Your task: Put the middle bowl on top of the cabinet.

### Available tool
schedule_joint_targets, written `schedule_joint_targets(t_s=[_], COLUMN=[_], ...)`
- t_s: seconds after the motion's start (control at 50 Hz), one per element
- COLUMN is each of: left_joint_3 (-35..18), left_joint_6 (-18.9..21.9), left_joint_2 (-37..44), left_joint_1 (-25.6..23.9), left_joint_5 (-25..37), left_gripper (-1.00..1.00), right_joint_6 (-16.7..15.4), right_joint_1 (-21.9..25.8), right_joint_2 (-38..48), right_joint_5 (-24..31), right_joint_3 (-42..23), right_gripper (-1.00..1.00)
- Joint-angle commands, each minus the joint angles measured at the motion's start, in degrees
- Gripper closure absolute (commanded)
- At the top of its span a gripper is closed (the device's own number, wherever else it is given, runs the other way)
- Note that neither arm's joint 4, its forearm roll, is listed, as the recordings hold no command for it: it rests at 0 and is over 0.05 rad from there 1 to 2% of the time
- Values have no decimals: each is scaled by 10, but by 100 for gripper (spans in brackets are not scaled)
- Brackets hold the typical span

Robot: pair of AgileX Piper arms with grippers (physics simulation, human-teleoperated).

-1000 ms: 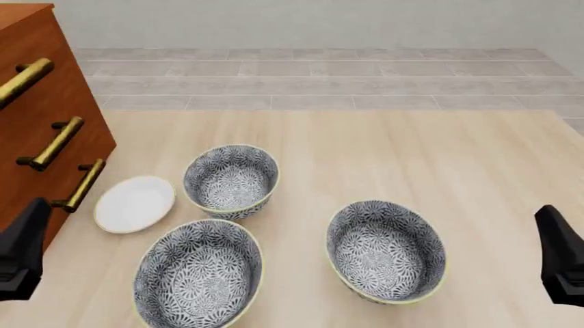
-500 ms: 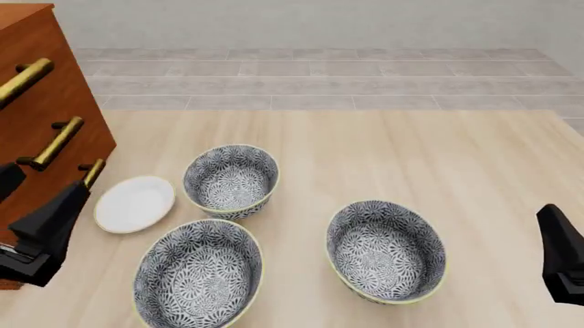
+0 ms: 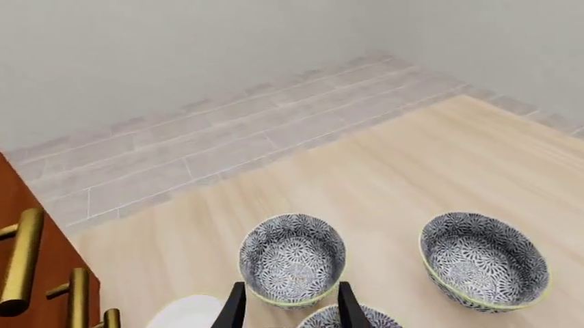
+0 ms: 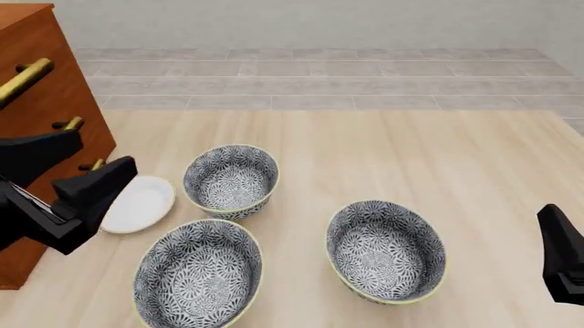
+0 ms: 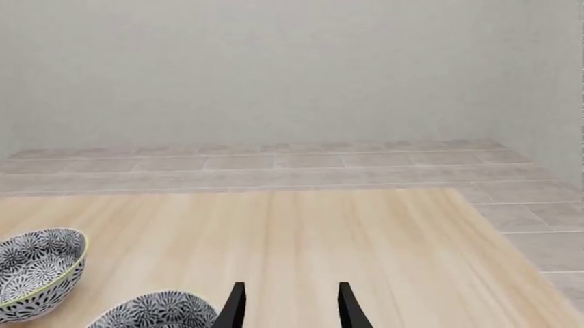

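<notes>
Since a second ago the left hand [image 4: 78,174] has risen from the near left corner and swung in over the surface [image 4: 411,157], and now hangs with its fingers spread and nothing between them; the right hand [image 4: 561,263] has barely stirred at the near right edge, its two fingertips [image 5: 235,304] parted and empty in its wrist view. Just to the right of the left hand and a little ahead sits the middle bowl [image 4: 231,180], upright, untouched. Directly below and beside that hand lies the white saucer [image 4: 137,203]; behind the hand, to its left, stands the cabinet [image 4: 41,102]. Nearer than the hand is a second patterned bowl [image 4: 198,273], and a third bowl [image 4: 386,251] sits between the two hands, closer to the right one.
</notes>
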Motion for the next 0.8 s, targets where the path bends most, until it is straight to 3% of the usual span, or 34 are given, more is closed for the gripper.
schedule_joint_targets(t_s=[0.02,0.14,0.3,0.8], left_joint_3=[-63,-76,-105,-181], left_joint_6=[-7,-12,-49,-58], left_joint_2=[62,104,171,294], left_joint_1=[-36,-26,-38,-43], left_joint_5=[50,51,66,66], left_gripper=[-100,-100,-100,-100], right_joint_6=[-1,0,-4,-2], right_joint_1=[1,0,2,1], right_joint_2=[0,1,3,5], right_joint_5=[0,1,2,1], right_joint_3=[0,0,-1,-1], right_gripper=[-100,-100,-100,-100])
